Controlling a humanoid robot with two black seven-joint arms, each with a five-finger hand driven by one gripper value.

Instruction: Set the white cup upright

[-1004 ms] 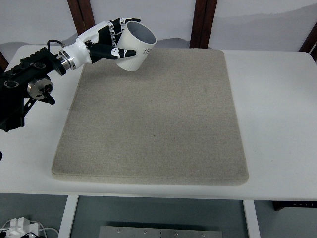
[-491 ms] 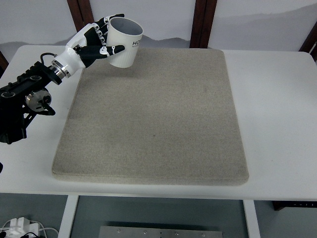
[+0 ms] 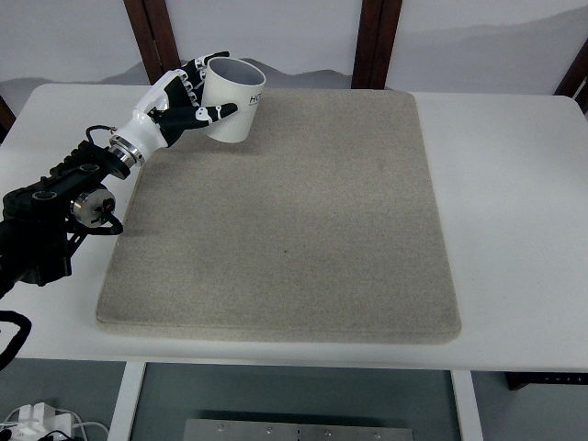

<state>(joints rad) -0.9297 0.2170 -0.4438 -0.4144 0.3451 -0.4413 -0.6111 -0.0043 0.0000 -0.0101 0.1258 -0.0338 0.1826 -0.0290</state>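
A white cup (image 3: 232,99) with dark print on its side is held nearly upright, mouth up, at the far left corner of the grey mat (image 3: 294,220). Its base is at or just above the mat; I cannot tell if it touches. My left hand (image 3: 188,101) comes in from the left edge and its fingers wrap around the cup's left side, thumb in front. The right arm is out of view.
The mat covers most of the white table (image 3: 514,202). My left arm's black forearm and joints (image 3: 55,197) lie over the table's left side. Dark wooden posts (image 3: 377,41) stand behind the far edge.
The cup has turned from tilted to nearly upright and come down toward the mat's far left corner. My left arm has lowered with it.
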